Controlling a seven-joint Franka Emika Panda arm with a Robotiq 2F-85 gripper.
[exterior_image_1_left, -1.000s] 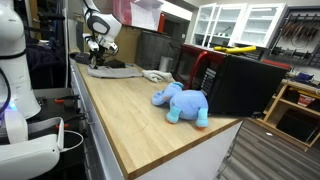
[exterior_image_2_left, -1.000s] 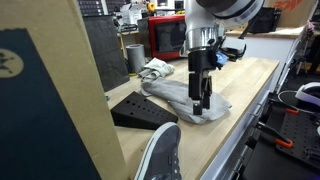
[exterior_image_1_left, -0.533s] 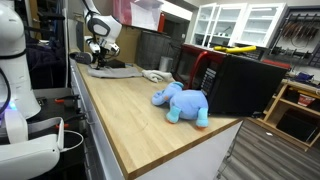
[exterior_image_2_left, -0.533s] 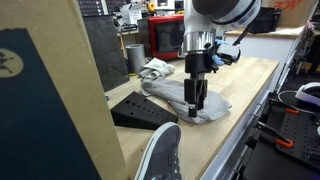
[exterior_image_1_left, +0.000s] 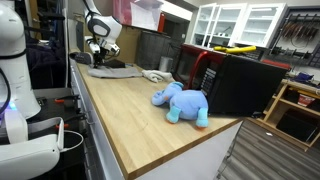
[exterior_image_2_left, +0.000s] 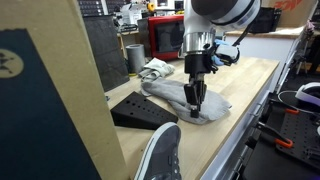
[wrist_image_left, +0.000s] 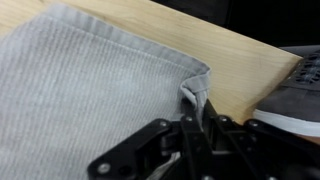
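Right at the tips of the tool (wrist_image_left: 196, 118), pinches a raised fold at the hem of the grey cloth (wrist_image_left: 90, 80): jaws narrow, nearly together, ribbed fabric caught between them in the wrist view. Points down at a tilt at the bench (exterior_image_2_left: 250, 78) in an exterior view, with the rest of the cloth spread flat beneath and around the tips, reaching out past them on both sides. Just beside the tool, touching the cloth's edge, a black wedge (exterior_image_2_left: 138, 110); nearer the camera than the tool, a grey shoe (exterior_image_2_left: 158, 152), also showing at the edge of the wrist view just off the cloth. Behind the tool, a crumpled white rag (exterior_image_2_left: 155, 68), a metal cup (exterior_image_2_left: 134, 55) and a red microwave (exterior_image_2_left: 168, 35). Well apart from the tool, far along the bench in an exterior view, a blue plush elephant (exterior_image_1_left: 182, 103) beside the microwave.
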